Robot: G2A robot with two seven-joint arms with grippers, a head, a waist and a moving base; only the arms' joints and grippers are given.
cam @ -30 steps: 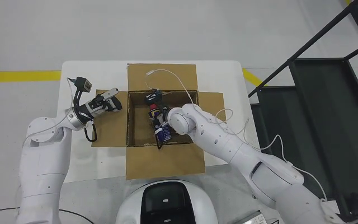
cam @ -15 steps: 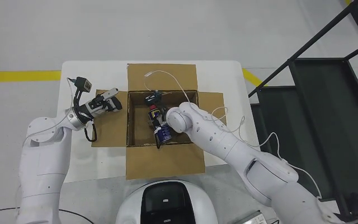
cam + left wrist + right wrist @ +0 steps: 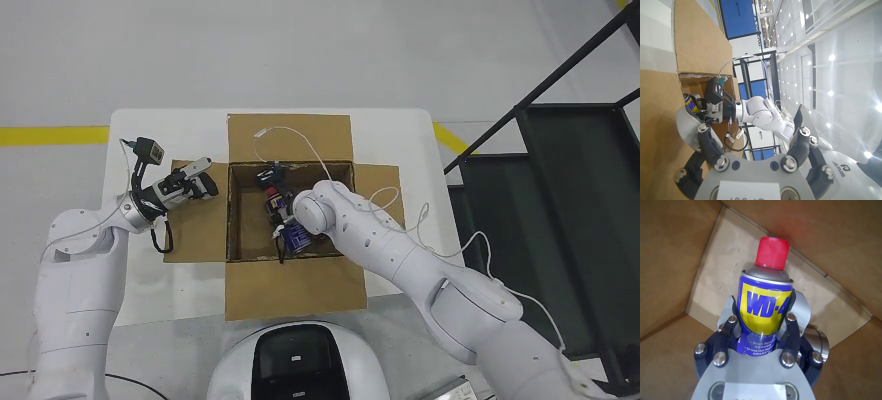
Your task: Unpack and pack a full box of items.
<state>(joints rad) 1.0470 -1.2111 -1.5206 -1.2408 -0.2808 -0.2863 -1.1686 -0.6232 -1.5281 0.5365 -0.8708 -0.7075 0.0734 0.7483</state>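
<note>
Spray can, a blue and yellow metal cylinder with a red plastic cap point(image 3: 764, 294), sat clamped in my right gripper point(image 3: 762, 304). The two curved fingers point(image 3: 732, 313) closed on opposite sides of its body, about halfway along, and the cap pointed away from my wrist toward the box floor. I judged it a stiff thing that would not give under the squeeze, fairly weighty if full, with a smooth painted wall that could slide or twist in the pads. The round body looked like the right place to hold, since the cap seemed likely to pop off if pulled.

Around the can stood the open brown cardboard box point(image 3: 706, 279), and I held the can down inside its walls. I could not tell whether the can touched the floor. It was one of two items I could make out in there, the other a round silvery metal thing. Beyond the cap the floor showed plain cardboard, and my arm hid the rest.

Further out, my left gripper point(image 3: 207, 177) hung with fingers spread and nothing between them, over the box's left flap, just outside the wall. The box lay on a white table point(image 3: 170, 135).
</note>
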